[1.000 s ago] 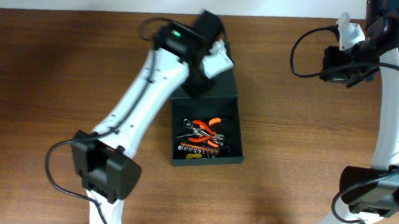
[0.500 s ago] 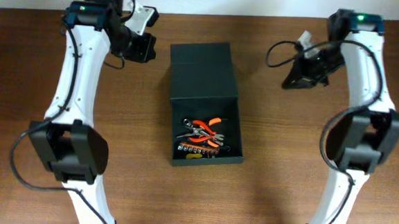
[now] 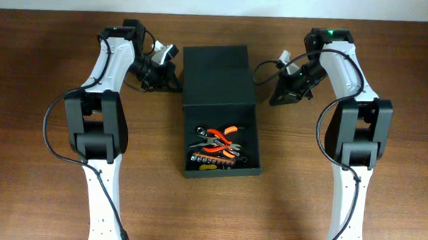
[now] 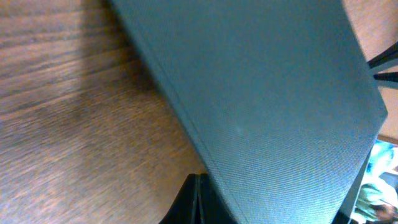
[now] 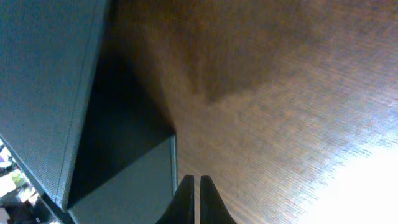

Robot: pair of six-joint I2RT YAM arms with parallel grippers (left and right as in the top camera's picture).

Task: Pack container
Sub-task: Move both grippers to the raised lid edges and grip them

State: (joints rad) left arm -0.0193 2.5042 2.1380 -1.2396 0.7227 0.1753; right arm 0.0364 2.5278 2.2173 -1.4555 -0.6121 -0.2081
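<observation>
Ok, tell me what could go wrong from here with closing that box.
1. Both arms' jaws are shut beside the lid; pushing rather than gripping could slide the box across the table.
2. The orange pliers lie heaped on other tools, so the lid might not shut flat.

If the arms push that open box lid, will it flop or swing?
Likely swings as one stiff panel; the lid lies flat, uncreased. The container looks light cardboard, so may slide on the smooth table, though tools weigh it.

Overhead camera looks straight down at the whole surface (image 3: pixel 40 161). Wrist cameras sit close, flanking the container (image 3: pixel 217 75) all views share.
</observation>
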